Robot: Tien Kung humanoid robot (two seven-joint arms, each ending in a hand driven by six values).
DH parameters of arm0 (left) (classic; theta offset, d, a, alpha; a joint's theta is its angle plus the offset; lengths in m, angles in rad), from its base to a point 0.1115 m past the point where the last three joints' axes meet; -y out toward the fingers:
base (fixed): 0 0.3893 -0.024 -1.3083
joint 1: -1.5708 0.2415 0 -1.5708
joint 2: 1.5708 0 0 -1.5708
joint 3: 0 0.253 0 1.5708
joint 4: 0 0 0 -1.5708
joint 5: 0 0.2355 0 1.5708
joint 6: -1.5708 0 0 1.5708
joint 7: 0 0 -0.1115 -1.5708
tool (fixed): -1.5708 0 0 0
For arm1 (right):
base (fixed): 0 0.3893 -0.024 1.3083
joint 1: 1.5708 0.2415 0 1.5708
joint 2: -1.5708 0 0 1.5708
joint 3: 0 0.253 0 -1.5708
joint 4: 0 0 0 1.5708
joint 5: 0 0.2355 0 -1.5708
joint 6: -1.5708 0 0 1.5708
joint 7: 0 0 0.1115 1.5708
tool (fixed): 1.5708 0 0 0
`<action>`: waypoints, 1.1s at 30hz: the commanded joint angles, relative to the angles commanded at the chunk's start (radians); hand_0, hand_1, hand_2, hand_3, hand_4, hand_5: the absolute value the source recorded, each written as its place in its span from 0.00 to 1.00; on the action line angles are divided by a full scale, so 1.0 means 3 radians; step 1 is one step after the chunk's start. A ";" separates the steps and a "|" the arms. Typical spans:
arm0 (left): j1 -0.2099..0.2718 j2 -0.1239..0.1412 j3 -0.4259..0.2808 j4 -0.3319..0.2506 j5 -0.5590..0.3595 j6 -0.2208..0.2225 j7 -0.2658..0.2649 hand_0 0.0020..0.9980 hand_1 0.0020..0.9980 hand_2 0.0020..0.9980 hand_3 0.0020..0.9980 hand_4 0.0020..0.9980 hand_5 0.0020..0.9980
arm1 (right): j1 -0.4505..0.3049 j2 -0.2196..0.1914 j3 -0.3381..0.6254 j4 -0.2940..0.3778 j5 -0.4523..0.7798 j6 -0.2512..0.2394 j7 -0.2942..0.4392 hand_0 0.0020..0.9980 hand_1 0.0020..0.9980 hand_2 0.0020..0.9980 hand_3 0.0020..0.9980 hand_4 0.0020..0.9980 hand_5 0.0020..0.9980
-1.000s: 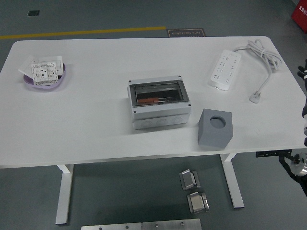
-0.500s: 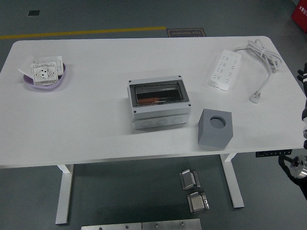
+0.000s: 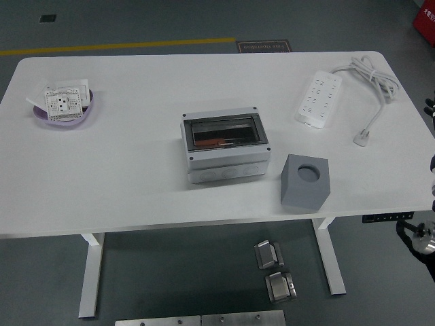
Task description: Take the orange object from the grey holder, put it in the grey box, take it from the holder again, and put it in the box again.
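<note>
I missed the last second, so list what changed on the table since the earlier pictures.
Nothing on the table visibly moved. The right arm at the right edge drew slightly further out of view. The orange object lies inside the grey box, the grey holder sits empty, and nothing was grasped or released.

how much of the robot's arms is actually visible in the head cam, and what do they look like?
Very little. Only slivers of the right arm show at the right edge: black segments with a white patch, and lower down a black cable or link by a round silver metal part. The hand itself cannot be made out. The left arm is out of view.
</note>
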 joint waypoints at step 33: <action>0.0072 0.0039 -0.0496 -0.0358 0.0779 0.0063 0.0101 0.66 0.66 0.62 0.65 0.65 0.45 | -0.0037 -0.0044 -0.0005 0.0012 -0.0048 -0.0121 0.0072 0.75 0.68 0.73 0.72 0.72 0.44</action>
